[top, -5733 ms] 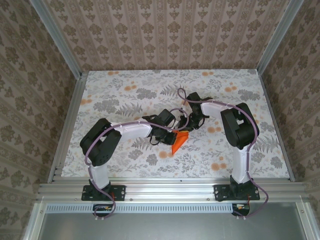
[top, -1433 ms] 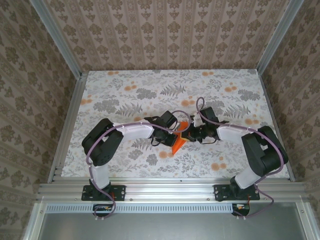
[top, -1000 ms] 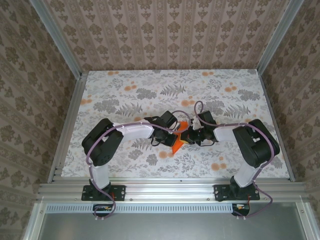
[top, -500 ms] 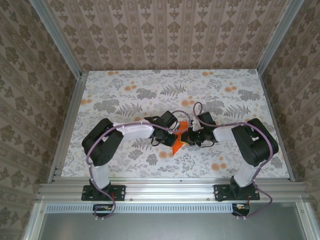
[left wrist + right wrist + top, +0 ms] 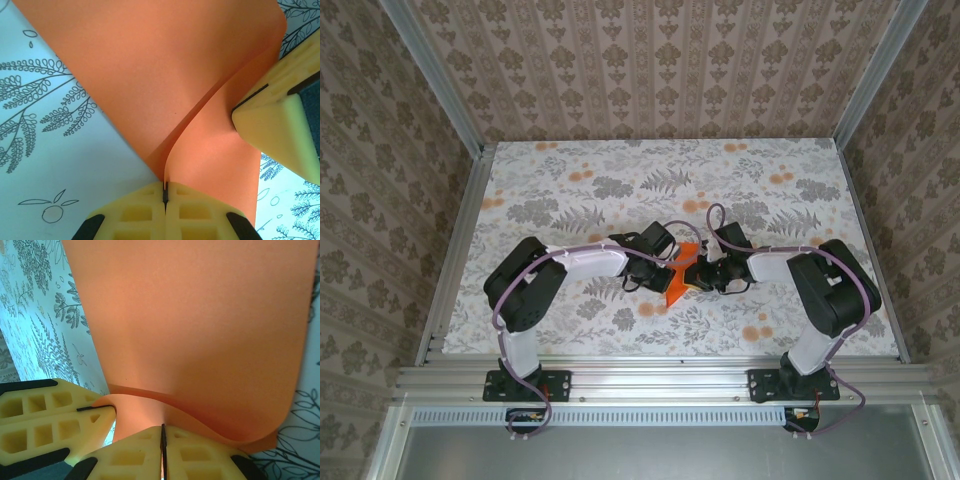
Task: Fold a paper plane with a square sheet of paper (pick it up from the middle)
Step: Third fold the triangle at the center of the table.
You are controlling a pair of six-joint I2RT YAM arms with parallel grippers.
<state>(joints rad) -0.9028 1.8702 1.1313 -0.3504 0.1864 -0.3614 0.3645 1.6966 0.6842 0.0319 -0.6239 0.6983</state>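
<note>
**One gripper clamps and the other presses one folded orange sheet over a floral table**

From above, the left gripper (image 5: 669,268) and the right gripper (image 5: 693,272) meet almost tip to tip near the middle of the floral-printed tabletop (image 5: 570,190); the orange paper sheet (image 5: 674,287) sits between them as a narrow, pointed shape, its tip running out from the grippers toward the arms' bases; whether that tip touches the table cannot be told.

In the left wrist view, the left gripper (image 5: 165,192) has its yellow jaws pressed together on the sheet's edge, with only a thin dark seam between them; ahead of its tips the paper (image 5: 165,75) spreads wide in two layers that part along a curved line rising from the seam; ahead and to the right of those tips, a yellow finger (image 5: 272,127) of the right gripper bears against the same sheet.

In the right wrist view, the right gripper (image 5: 162,437) presses on the paper, jaws together at a hairline gap; the sheet (image 5: 190,330) stands broad and smooth ahead of the tips and curls under at its lower right corner; just left of the tips, the left gripper's fingers (image 5: 45,420) nip the paper's near edge; grey fern print on the tabletop shows on both sides of the sheet.
</note>
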